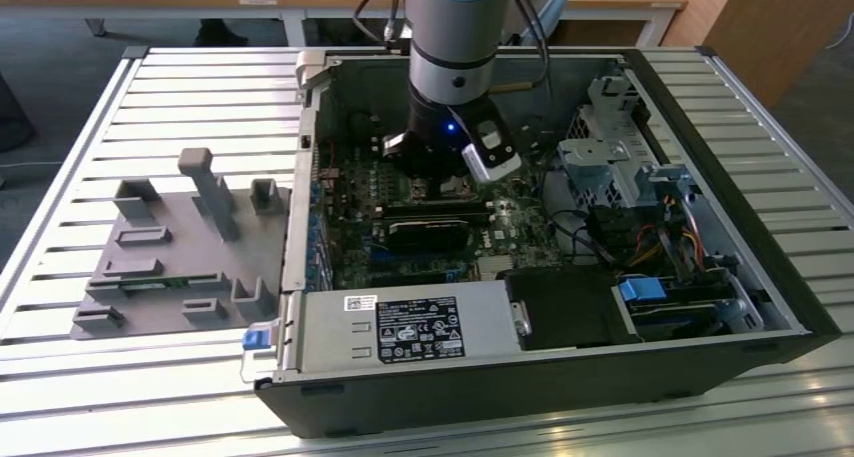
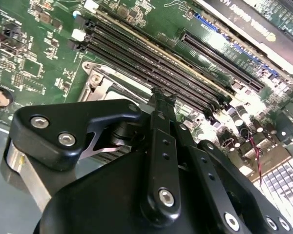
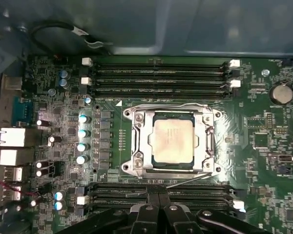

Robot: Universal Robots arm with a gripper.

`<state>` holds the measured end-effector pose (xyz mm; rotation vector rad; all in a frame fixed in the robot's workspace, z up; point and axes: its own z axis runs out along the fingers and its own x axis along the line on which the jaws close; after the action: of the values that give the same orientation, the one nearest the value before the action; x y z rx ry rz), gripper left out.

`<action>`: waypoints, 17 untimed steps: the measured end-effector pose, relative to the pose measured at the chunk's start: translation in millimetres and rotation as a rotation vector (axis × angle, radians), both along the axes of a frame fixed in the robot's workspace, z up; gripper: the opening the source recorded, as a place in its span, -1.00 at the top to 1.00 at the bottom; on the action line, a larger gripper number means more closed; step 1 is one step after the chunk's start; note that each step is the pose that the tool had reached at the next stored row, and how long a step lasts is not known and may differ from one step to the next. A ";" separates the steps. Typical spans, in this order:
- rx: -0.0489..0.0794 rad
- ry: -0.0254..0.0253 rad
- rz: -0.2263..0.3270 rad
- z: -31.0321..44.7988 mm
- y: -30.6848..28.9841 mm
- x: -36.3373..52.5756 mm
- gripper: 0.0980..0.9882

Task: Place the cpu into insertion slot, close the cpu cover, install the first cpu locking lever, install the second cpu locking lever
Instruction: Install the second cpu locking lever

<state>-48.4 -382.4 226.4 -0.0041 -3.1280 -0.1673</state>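
Inside the PC case, cpu [image 3: 173, 141] sits in insertion slot [image 3: 172, 168], cpu cover [image 3: 141, 139] down around it. Jaws [image 3: 157, 210] at 6 o'clock, apparently pressed together, empty. Levers: press slow, w/ steady pressure.

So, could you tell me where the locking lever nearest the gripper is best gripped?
Probably at its free end, coming straight down from above: the locking lever is a thin rod lying slantwise beside the cpu cover, leaving that end clear.
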 end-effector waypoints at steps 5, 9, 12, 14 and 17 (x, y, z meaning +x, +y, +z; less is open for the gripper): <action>0.032 0.0001 0.000 -4.0 -1.9 -1.7 0.98; 0.066 0.0000 0.000 -4.4 -6.6 -3.1 0.98; 0.077 0.0001 0.000 -4.9 -9.4 -6.6 0.98; 0.082 0.0000 0.000 -6.6 -9.9 -8.4 0.98; 0.089 0.0001 0.000 -10.5 -10.0 -9.7 0.98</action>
<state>-58.1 -392.4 215.9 -0.0034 -3.1173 -0.3063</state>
